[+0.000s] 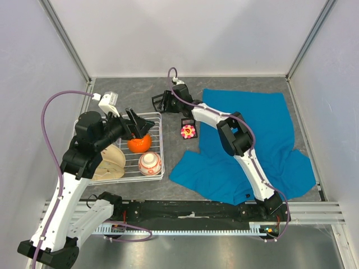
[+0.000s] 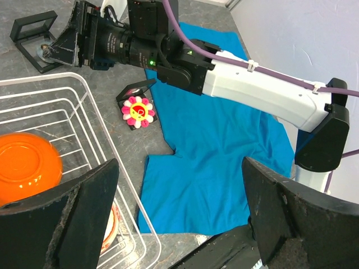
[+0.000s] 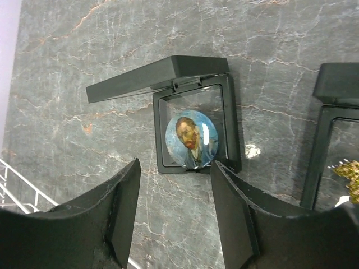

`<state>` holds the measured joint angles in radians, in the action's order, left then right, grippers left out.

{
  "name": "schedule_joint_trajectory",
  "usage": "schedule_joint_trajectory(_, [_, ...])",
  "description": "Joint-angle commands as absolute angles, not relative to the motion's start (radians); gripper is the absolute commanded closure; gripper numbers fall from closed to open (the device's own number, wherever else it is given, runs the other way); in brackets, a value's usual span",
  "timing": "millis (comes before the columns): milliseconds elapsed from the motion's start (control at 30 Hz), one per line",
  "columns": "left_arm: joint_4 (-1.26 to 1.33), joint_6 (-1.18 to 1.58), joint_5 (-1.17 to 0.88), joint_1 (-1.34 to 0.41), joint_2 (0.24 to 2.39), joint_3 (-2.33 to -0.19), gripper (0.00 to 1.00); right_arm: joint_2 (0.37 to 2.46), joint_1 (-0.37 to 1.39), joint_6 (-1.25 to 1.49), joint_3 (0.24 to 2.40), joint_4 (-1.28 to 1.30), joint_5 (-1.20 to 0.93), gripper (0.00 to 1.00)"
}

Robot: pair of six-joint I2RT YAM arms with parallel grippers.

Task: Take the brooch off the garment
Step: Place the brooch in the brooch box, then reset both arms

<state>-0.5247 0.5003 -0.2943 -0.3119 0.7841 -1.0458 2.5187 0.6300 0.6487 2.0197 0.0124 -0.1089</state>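
Note:
The teal-blue T-shirt (image 1: 263, 140) lies spread on the right of the table and also shows in the left wrist view (image 2: 224, 145). No brooch shows on it. A pink and yellow flower brooch (image 1: 188, 131) sits in a small black case by the shirt's left edge (image 2: 138, 111). A round portrait brooch (image 3: 191, 141) lies in an open black case on the bare table. My right gripper (image 3: 175, 165) is open and empty just in front of that case, at the far middle (image 1: 159, 102). My left gripper (image 2: 179, 168) is open and empty above the basket's right side (image 1: 137, 126).
A white wire basket (image 1: 161, 134) at the left holds an orange bowl (image 1: 139, 144), a striped round cup (image 1: 150, 163) and a beige piece (image 1: 109, 162). Another open black case (image 3: 331, 151) with a gold piece stands right of the portrait case. Walls enclose the table.

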Motion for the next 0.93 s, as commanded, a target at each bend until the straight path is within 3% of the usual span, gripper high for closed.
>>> schedule_joint_trajectory(0, [-0.52,0.48,-0.31,-0.316,0.778,-1.075,0.03,2.409,0.63,0.6,2.02,0.067,-0.055,0.39])
schedule_joint_trajectory(233, [-0.548,0.48,-0.284,-0.314,0.802,-1.109,0.02,2.225,0.637,0.482,1.959,0.225,0.026,0.33])
schedule_joint_trajectory(300, [-0.581,0.498,-0.265,-0.316,0.827,-1.141,0.01,2.115,0.637,0.421,1.939,0.394,0.073,0.18])
schedule_joint_trajectory(467, [-0.569,0.561,-0.282,-0.316,0.851,-1.161,0.0,1.68,0.646,0.275,1.583,0.549,0.3,0.03])
schedule_joint_trajectory(500, [-0.555,0.566,-0.297,-0.316,0.857,-1.163,0.0,1.531,0.646,0.276,1.541,0.57,0.355,0.02])
schedule_joint_trajectory(667, [-0.523,0.601,-0.327,-0.313,0.845,-1.163,0.0,1.225,0.646,0.337,1.471,0.826,0.514,0.02])
schedule_joint_trajectory(900, [-0.384,0.647,-0.327,-0.314,0.772,-1.176,0.0,0.902,0.647,0.299,1.465,0.837,0.433,0.02])
